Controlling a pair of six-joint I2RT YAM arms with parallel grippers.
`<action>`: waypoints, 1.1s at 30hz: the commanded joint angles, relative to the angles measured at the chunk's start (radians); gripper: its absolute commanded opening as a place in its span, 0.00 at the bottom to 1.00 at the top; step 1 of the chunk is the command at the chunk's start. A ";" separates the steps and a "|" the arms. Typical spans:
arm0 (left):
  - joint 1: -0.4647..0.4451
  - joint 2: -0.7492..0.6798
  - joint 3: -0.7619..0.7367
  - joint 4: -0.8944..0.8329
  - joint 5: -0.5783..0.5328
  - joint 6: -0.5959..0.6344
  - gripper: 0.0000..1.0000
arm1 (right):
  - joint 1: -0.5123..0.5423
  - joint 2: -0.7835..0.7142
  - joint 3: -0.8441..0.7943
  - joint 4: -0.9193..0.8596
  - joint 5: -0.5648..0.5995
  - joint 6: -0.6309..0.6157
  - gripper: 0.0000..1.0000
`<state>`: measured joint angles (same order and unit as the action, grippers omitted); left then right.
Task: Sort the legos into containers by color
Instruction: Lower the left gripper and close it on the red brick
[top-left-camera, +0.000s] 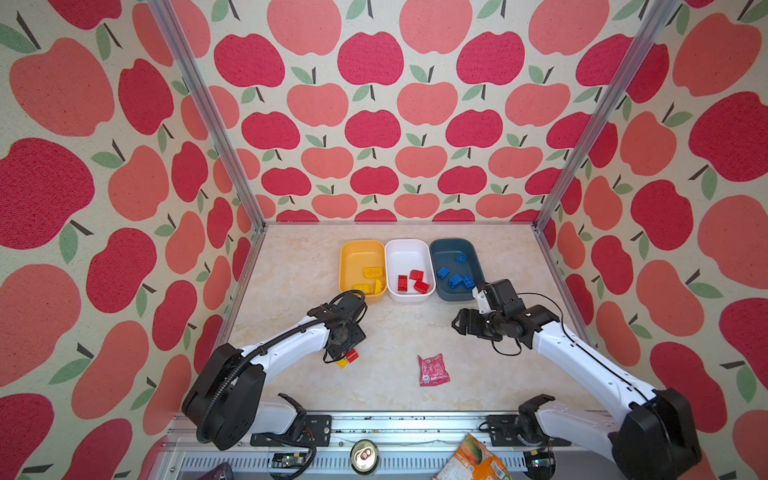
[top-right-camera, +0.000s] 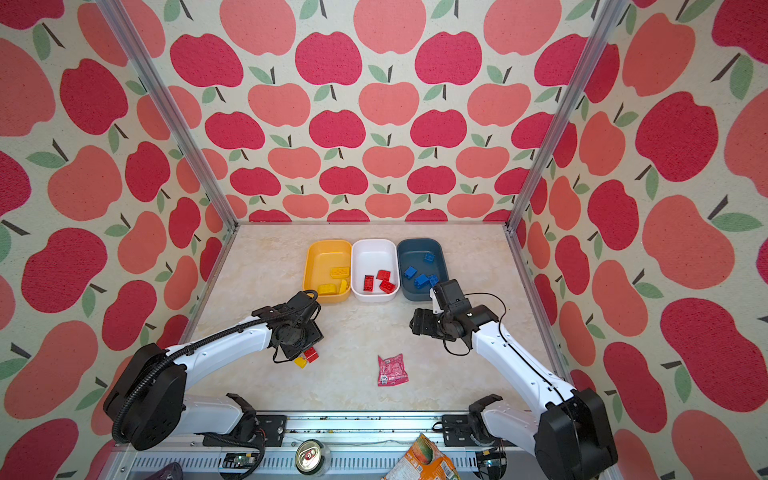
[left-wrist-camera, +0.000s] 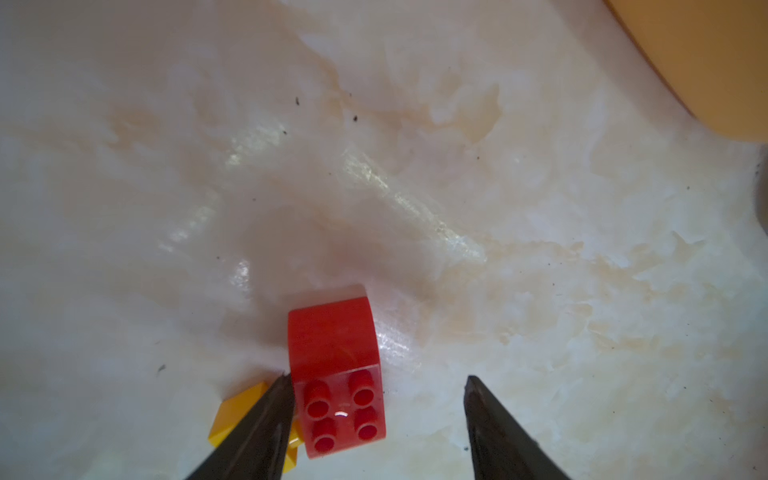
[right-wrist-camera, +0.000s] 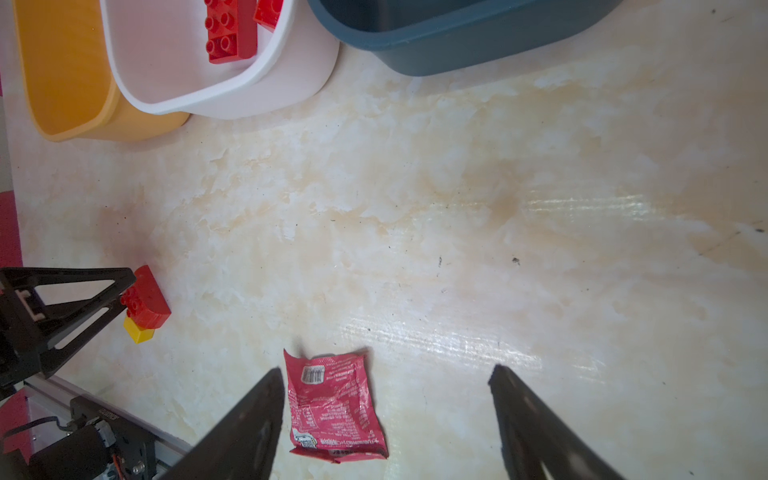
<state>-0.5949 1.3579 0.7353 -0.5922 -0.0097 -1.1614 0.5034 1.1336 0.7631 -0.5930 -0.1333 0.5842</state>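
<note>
A red lego (left-wrist-camera: 336, 374) lies on the table in front of the yellow container (top-left-camera: 360, 248), with a small yellow lego (left-wrist-camera: 232, 419) touching it. My left gripper (left-wrist-camera: 377, 377) is open and low around the red lego. One finger (left-wrist-camera: 266, 419) touches the lego's side, over the yellow one; the other finger stands well apart. The yellow container holds three yellow legos, the white container (top-left-camera: 407, 246) three red, the blue-grey container (top-left-camera: 451, 245) several blue. My right gripper (right-wrist-camera: 386, 369) hangs open and empty in front of the blue-grey container.
A crinkled pink snack packet (top-left-camera: 433, 370) lies flat on the table between the two arms, nearer the front. A drink can (top-left-camera: 364, 456) and an orange bag (top-left-camera: 473, 459) sit on the front rail. Apple-patterned walls close in the sides and back.
</note>
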 joint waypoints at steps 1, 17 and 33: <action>0.006 0.015 -0.016 0.005 0.008 -0.007 0.67 | 0.000 -0.012 0.016 -0.011 -0.001 -0.014 0.80; -0.007 0.014 -0.016 -0.030 -0.009 -0.004 0.64 | 0.000 -0.020 0.013 -0.014 0.001 -0.008 0.80; -0.011 0.068 -0.010 -0.005 -0.012 0.006 0.53 | -0.001 -0.026 0.013 -0.020 0.007 -0.006 0.80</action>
<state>-0.6010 1.4086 0.7303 -0.5919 -0.0105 -1.1606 0.5034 1.1156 0.7631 -0.5968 -0.1326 0.5846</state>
